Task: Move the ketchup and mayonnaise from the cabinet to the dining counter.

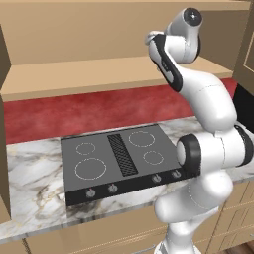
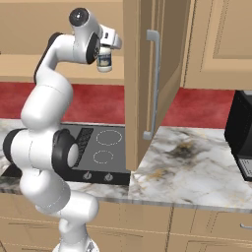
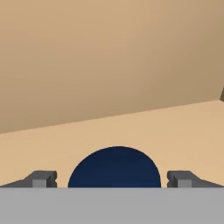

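Between the spread fingertips of my pincer (image 3: 112,179) sat the mayonnaise (image 3: 114,168), its dark blue lid centred in the gap but not yet pinched, the jar standing on the cabinet (image 3: 131,127) shelf. Beyond it lay only bare shelf and back wall. I judged that closing off-centre could tip the jar or nudge it deeper.

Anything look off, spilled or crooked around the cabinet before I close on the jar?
Nothing stands out. The mayonnaise stands upright on the cabinet shelf, its blue lid centred between the open tool's fingertips. The cabinet door hangs open over the worktop, as the job needs. No spills on the cooktop.
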Controlling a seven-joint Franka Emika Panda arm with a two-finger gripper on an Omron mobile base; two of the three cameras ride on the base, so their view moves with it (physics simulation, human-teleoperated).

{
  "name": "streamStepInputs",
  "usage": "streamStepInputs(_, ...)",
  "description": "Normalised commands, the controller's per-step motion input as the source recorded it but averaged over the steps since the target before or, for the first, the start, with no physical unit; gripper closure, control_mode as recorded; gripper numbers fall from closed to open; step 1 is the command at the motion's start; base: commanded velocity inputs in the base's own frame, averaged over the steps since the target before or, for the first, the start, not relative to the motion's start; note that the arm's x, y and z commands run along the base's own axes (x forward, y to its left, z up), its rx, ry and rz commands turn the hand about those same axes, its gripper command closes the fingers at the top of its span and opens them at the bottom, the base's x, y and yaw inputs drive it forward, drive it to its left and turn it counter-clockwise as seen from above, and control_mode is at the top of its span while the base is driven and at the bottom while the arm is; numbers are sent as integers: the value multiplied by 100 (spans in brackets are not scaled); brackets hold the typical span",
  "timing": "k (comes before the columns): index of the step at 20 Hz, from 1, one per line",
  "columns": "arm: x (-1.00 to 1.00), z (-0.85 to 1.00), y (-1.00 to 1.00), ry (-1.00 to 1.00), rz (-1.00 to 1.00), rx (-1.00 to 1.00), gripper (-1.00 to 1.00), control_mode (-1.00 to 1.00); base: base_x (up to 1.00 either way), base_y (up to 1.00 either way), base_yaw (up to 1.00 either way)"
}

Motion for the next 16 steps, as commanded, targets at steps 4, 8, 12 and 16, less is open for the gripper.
streamStepInputs(4,6,-9,0,0,0,0,-100,-100,0,0,0)
streamStepInputs(8,8,-11,0,0,0,-1,-100,-100,0,0,0)
streamStepInputs(12,0,-14,0,-3,0,-4,-100,-100,0,0,0)
streamStepInputs(16,0,-7,0,-10,0,-4,-100,-100,0,0,0)
